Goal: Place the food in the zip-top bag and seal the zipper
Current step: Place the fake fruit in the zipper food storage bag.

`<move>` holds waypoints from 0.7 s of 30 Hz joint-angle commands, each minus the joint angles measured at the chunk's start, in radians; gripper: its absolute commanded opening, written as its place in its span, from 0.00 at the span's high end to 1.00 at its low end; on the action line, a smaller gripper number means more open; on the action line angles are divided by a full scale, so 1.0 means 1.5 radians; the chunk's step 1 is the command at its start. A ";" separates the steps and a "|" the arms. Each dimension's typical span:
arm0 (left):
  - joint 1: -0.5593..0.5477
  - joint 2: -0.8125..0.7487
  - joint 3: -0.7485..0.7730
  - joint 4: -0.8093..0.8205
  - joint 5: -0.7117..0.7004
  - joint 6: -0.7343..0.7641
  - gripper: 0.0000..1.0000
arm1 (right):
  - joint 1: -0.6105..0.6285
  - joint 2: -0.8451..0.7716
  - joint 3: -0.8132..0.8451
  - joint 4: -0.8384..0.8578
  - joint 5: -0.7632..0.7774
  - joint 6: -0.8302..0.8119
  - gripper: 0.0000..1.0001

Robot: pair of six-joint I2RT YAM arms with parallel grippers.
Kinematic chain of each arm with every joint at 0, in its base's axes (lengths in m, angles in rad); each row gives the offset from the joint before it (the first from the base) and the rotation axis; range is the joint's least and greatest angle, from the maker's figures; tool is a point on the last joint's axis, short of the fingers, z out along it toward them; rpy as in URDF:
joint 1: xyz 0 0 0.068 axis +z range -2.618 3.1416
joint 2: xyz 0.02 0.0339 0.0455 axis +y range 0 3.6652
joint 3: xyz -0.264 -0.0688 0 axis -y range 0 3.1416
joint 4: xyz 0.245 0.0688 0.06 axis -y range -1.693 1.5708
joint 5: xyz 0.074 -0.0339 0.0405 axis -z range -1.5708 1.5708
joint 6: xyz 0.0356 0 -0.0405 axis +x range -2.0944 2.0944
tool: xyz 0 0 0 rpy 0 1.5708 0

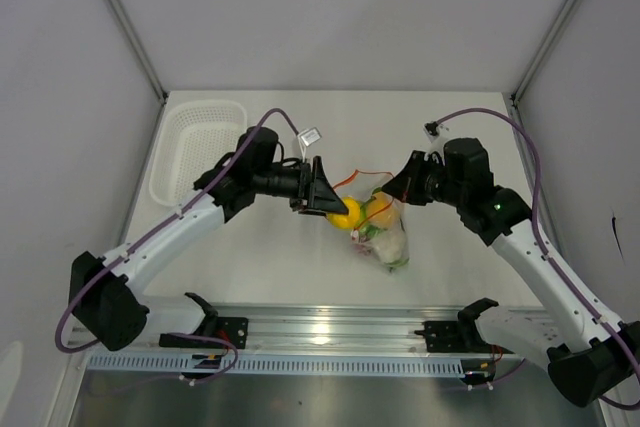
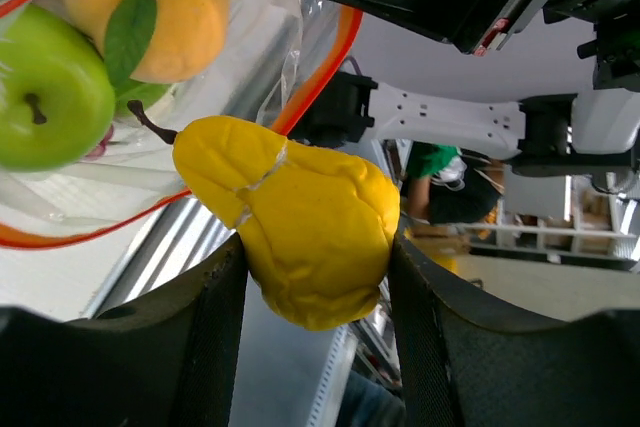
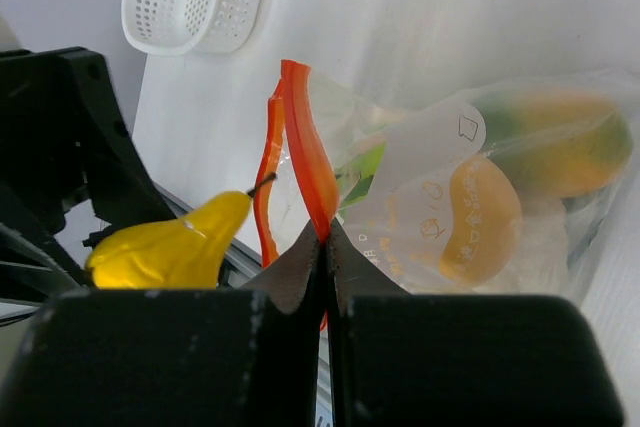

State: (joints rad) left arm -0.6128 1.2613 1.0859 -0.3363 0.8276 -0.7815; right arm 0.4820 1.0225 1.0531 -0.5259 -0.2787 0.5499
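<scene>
From above, the left end effector [image 1: 332, 205] carries a wrinkled yellow toy pear [image 1: 346, 213] right at the mouth of the crinkly clear plastic zip-top bag [image 1: 390, 245]. The bag lies on the white table [image 1: 280, 257] between the two arms. The right end effector [image 1: 393, 187] sits at the bag's upper edge. A white mesh rectangular basket [image 1: 196, 147] stands well apart at the far left.

In the left wrist view the jaws are partly spread and clamped on the pear's fat lower half, its stem pointing toward the bag. Past the thin orange-red zipper strip [image 2: 322, 62], a green toy apple [image 2: 50, 92] and a round orange fruit with a green leaf [image 2: 160, 2] appear to lie inside the bag.

In the right wrist view the fingers are pressed together, pinching the zipper strip and holding one lip upright. The other lip bows away, leaving a narrow opening with the pear's stem just beside it.

The pear looks light and slightly squashy, so a hold across its belly should suit it. The bag film is limp and probably slippery. The stiffer strip seems the only sound place to take hold.
</scene>
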 commanded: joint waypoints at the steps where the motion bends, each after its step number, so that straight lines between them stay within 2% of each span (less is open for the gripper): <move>1: -0.003 0.041 -0.010 0.099 0.109 -0.065 0.65 | 0.000 -0.020 0.005 0.020 -0.004 0.008 1.00; 5: -0.003 0.079 0.016 0.125 0.129 -0.093 0.64 | 0.001 -0.020 0.005 0.019 -0.010 0.009 1.00; 21: 0.003 0.240 0.112 0.129 0.116 -0.093 0.55 | 0.004 -0.045 0.010 -0.004 -0.037 0.004 1.00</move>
State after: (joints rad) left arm -0.6128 1.6054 1.2053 -0.1841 0.9768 -0.9096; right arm 0.4831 0.9867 1.0489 -0.5602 -0.3058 0.5499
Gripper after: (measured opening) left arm 0.559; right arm 0.003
